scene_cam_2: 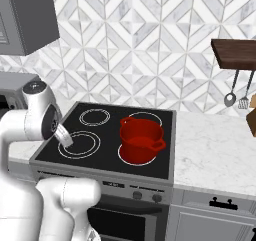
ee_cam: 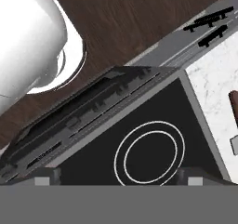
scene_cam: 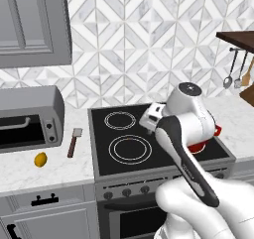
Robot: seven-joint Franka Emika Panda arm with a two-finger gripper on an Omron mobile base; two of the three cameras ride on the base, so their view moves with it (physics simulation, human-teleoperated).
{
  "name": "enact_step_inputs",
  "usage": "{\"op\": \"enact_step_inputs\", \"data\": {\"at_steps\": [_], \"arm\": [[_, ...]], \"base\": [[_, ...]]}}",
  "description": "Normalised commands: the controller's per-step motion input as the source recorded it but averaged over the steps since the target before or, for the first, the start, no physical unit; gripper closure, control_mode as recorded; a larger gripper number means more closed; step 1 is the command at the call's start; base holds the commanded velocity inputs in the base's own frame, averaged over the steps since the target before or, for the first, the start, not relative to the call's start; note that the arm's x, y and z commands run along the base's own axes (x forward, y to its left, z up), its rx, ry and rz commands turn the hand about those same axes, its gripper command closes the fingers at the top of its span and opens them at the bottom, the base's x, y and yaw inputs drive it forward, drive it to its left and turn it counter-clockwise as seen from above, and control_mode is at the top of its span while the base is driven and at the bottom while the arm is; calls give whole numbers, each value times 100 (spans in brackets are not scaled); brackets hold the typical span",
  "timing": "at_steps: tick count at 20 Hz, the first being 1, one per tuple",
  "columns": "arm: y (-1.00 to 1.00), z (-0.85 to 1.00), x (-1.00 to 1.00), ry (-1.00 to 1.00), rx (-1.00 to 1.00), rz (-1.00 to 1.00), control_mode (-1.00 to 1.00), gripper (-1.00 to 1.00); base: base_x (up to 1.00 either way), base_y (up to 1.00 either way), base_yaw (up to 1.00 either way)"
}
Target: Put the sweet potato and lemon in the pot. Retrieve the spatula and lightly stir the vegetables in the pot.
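pot on front-right burner, ready to receive | lemon at 9 o'clock of stove on table, spatula beside, both unfetched | fingers apart over front-left burner, holding nothing

A black glass cooktop with four white-ringed burners sits directly under the pincer, its oven door and control knobs in front below. Well to the pincer's left, a grey toaster oven stands on the white marble counter. Far to its right, a metal spoon and a slotted turner hang beneath a dark wooden shelf, against the geometric grey-and-white tile backsplash.
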Motion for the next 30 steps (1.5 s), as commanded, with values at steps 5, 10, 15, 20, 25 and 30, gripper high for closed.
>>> {"op": "enact_step_inputs", "data": {"at_steps": [5, 10, 15, 20, 25, 30], "arm": [[100, -5, 24, 2, 17, 47, -100, -100], [100, -4, 7, 8, -1, 38, -100, -100], [100, 0, 0, 6, -13, 17, -100, -100], [100, -27, 4, 8, -17, 2, -100, -100], [100, -33, 0, 0, -9, 0, -100, -100], [87, -11, 29, -12, 0, -3, -100, -100]], "base": [[0, 0, 0], [0, 0, 0], [0, 0, 0], [0, 0, 0], [0, 0, 0], [0, 0, 0]]}}
